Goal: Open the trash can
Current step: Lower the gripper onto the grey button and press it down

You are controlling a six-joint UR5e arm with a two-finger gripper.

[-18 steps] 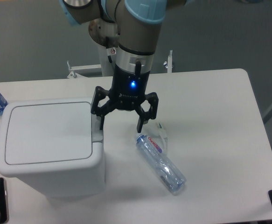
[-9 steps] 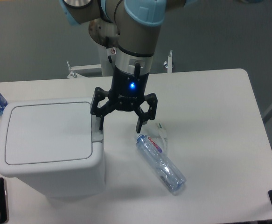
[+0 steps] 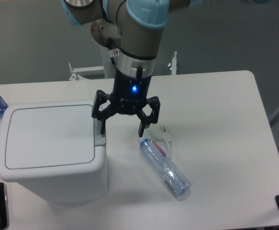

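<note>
Single fixed camera, mounted high at the front, looks steeply down across the white rectangular table (image 3: 216, 110) at moderate range

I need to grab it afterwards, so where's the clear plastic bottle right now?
The clear plastic bottle lies on its side on the white table, right of the big white plastic trash can and just below the open gripper.

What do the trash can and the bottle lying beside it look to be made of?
Trash can: apparently moulded plastic, matte white, going by its rounded corners and even, dull surface. Bottle: clear thin plastic, probably PET; the table shows through it, and its ribbed wall catches glossy highlights.
</note>
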